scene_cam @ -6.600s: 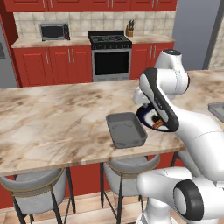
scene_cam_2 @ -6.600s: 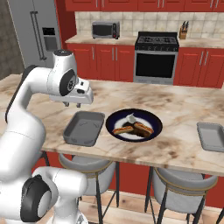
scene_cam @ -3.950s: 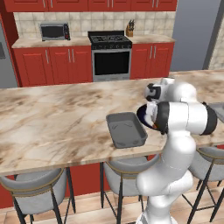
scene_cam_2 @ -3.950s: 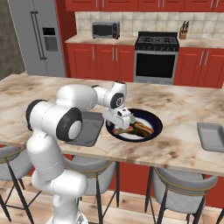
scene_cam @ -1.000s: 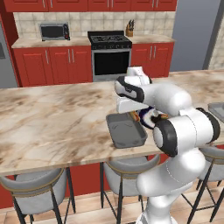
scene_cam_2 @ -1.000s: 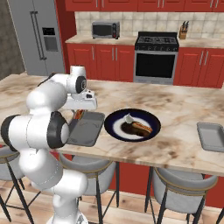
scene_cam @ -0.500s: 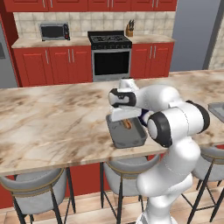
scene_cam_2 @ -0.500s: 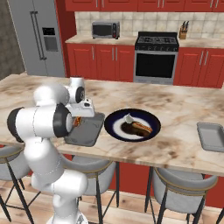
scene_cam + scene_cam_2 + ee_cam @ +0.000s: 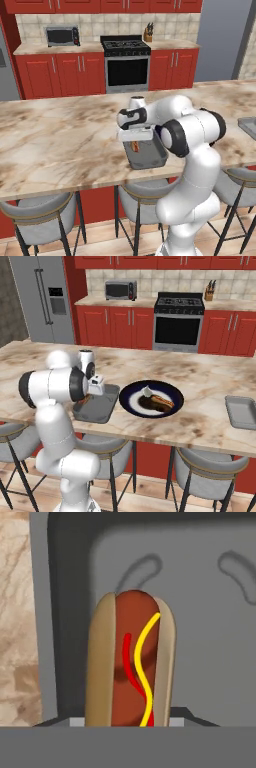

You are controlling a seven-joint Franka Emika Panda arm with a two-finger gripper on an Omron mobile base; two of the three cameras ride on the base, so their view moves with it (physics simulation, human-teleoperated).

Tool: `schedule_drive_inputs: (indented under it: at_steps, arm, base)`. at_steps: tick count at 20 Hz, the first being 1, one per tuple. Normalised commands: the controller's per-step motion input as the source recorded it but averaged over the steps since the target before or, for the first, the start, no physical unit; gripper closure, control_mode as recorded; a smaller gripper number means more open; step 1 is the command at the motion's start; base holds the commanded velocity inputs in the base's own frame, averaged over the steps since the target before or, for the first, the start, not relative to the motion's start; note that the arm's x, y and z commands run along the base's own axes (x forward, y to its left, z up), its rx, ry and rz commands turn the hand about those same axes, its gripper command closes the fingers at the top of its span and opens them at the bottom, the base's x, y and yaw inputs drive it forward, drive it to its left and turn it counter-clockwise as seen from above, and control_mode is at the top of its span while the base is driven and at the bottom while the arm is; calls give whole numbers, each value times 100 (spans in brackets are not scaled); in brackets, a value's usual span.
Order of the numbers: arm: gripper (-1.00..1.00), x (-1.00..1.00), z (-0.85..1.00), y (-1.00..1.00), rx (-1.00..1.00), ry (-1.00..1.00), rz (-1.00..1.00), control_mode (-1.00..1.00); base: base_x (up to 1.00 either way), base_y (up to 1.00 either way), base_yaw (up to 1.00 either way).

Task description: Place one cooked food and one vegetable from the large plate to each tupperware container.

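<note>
Spanning a red-cabinet kitchen, the marble counter (image 9: 60, 145) bears a tupperware container (image 9: 147, 156); hand (image 9: 135, 141) grip unclear.

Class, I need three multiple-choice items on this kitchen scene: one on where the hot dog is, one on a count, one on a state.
1. Where is the hot dog?
A. over the near grey tub
B. on the stove
C. on a stool

2. How many grey tubs are on the counter?
A. one
B. two
C. four

3. What state is the large plate in?
A. bare
B. upside down
C. food on it

Answers:
1 A, the hand view shows the near grey tub floor behind it.
2 B, a second tub sits at the right.
3 C, brown food lies there.
</note>
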Motion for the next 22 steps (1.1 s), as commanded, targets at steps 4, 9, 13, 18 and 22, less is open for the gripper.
schedule_drive_inputs:
  at_steps: [4,9,13,18,22]
  arm:
    - [100,33,-16,1,0,0,-10,-100]
    - [100,9,-25,-6,0,0,0,-100]
    - [100,0,-28,0,0,0,1,-100]
    - [-100,0,-36,0,0,2,0,-100]
    - [-100,-9,-4,0,0,0,0,-100]
  base:
    - [0,0,0]
    - [0,0,0]
    - [0,0,0]
    - [0,0,0]
    - [0,0,0]
